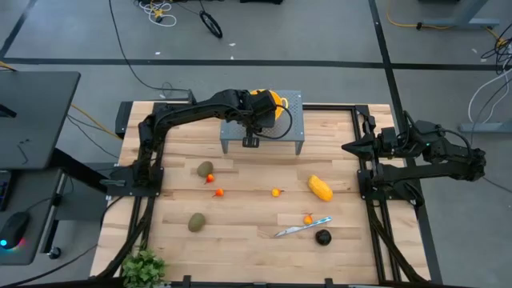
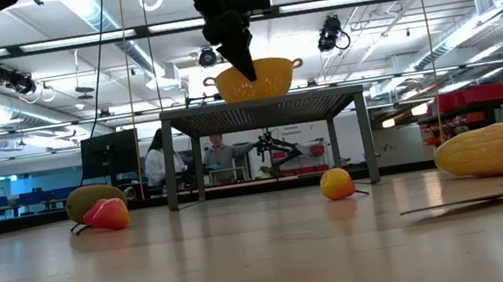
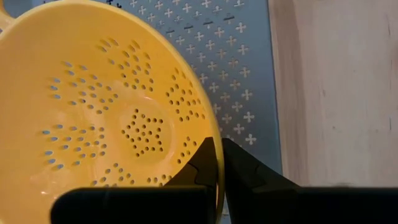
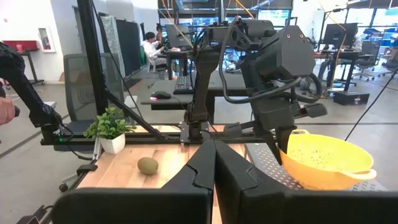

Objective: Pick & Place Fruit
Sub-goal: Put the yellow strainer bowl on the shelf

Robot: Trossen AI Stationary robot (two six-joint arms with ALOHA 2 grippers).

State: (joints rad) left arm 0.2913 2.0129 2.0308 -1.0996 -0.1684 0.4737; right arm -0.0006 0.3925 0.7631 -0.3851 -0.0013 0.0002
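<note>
On the grey perforated stand (image 1: 264, 132) at the far side of the wooden surface (image 1: 248, 224) sits the yellow colander (image 3: 93, 118), and it holds no fruit. The left tool (image 3: 217, 163) has its fingers pressed together on the colander's rim, with the thin wall pinched between them. The right tool (image 4: 213, 163) waits at the right edge of the surface with its fingers together and nothing held.

All the fruit lies on the surface, well apart from the colander: two olive-brown ovals (image 1: 206, 169) on the left, the yellow-orange oblong (image 1: 320, 188) and a dark round fruit (image 1: 322, 237) on the right, and small orange-red pieces (image 1: 218, 193) between them. A knife (image 1: 302, 228) lies just beside the dark one.

The main risk, I think, is the grip on the rim. It is narrow and at one side, so if the arm lifts or pulls, the colander can tilt, slip out, or slide off the stand. Later, the round fruits may roll away when a finger touches them, and the knife can be pushed by mistake.
</note>
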